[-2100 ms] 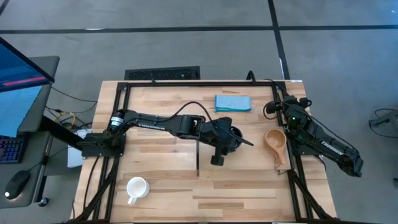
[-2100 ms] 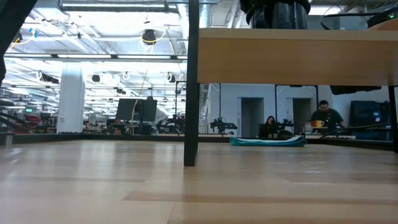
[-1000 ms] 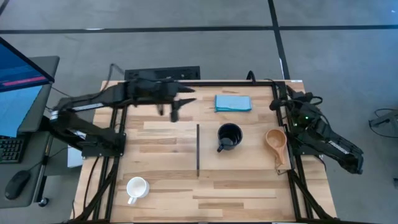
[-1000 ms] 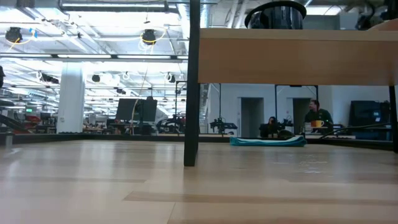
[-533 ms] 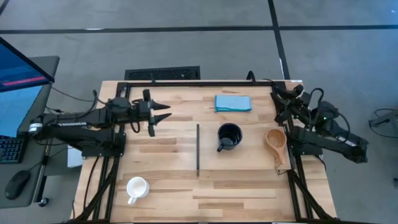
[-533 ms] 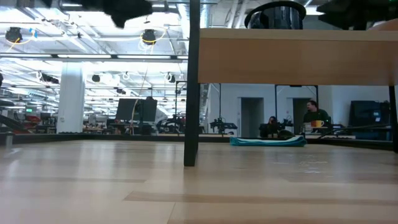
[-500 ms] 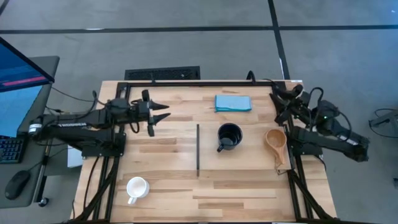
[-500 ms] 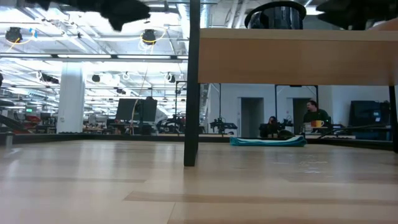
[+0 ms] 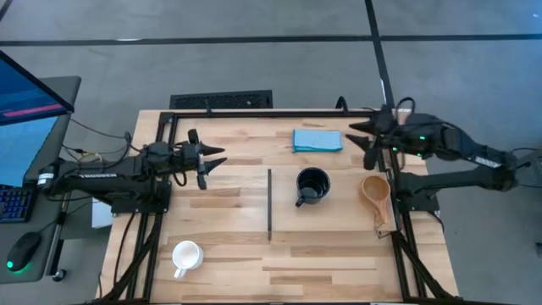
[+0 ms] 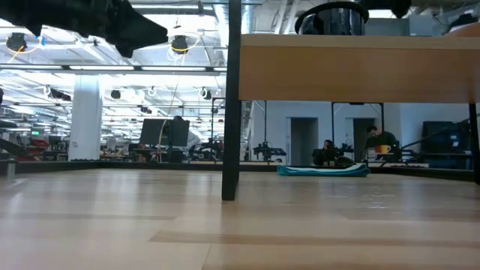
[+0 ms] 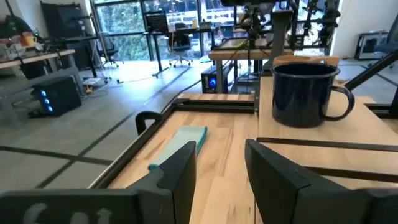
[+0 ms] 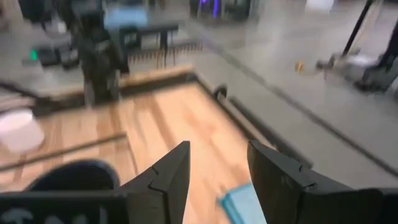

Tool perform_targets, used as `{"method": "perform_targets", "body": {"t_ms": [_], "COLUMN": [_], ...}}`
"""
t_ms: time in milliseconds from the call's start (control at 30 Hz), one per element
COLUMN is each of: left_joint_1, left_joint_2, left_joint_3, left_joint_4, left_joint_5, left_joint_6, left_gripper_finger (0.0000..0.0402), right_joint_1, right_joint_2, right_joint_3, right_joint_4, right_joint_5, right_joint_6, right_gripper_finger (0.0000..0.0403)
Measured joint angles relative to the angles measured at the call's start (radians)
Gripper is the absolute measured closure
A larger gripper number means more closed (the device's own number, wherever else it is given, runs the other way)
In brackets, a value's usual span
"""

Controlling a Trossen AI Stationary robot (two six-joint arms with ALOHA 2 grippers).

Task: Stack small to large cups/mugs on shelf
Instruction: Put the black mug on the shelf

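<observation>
You've got three cups out here. The black mug [image 9: 312,185] stands upright on the shelf [image 9: 330,216], just right of centre of the surface [image 9: 220,254], handle toward 7 o'clock, and nothing shows inside it from above. The tan wooden cup [image 9: 375,192] sits at 3 o'clock of it, near the shelf's right edge, bowl open and bare, pointed handle running toward 6 o'clock. The white mug [image 9: 185,254] is well apart from both, down at 8 o'clock on the bare surface, off the shelf.

The shelf's thin black strip [image 9: 269,203] runs just left of the black mug. From table height, you see the shelf as a raised pale slab, the black mug's rim [image 10: 331,16] poking above it; the wooden cup is cut off at the frame's corner.

One blue folded cloth [image 9: 318,140] lies at 12 o'clock of the black mug.

Your left claw [image 9: 213,162] hovers at 9 o'clock, fingers apart, pointing toward the shelf. Your right claw [image 9: 362,135] hangs at 2 o'clock, beside the cloth, fingers apart too, nothing between them; its wrist picture is blurred.

Two people [image 10: 375,142] sit far back in the room, too small to make out.
</observation>
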Motion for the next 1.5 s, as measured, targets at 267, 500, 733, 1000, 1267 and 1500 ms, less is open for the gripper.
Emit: {"method": "perform_targets", "body": {"t_ms": [267, 500, 733, 1000, 1267, 1500], "left_joint_1": [0.0, 0.0, 0.0, 0.0, 0.0, 0.0], "left_joint_2": [-0.008, -0.008, -0.008, -0.007, -0.007, -0.007], "left_joint_3": [-0.058, -0.059, -0.059, -0.059, -0.059, -0.059], "left_joint_4": [0.033, 0.024, -0.018, -0.026, -0.031, -0.06], "left_joint_5": [-0.001, 0.002, 0.006, 0.006, 0.007, 0.006], "left_joint_6": [-0.019, -0.003, -0.001, -0.017, -0.015, -0.012], "left_gripper_finger": [0.0271, 0.0271, 0.0271, 0.0271, 0.0271, 0.0271], "right_joint_1": [0.063, 0.146, 0.215, 0.266, 0.266, 0.292], "right_joint_2": [0.206, 0.277, 0.295, 0.338, 0.37, 0.403], "right_joint_3": [0.186, 0.256, 0.264, 0.264, 0.263, 0.264], "right_joint_4": [-0.182, -0.183, -0.182, -0.16, -0.183, -0.191], "right_joint_5": [-0.007, -0.011, -0.039, -0.036, -0.036, -0.042], "right_joint_6": [0.031, 0.106, 0.157, 0.149, 0.162, 0.18], "right_gripper_finger": [0.0221, 0.0221, 0.0218, 0.0177, 0.0159, 0.0159]}}
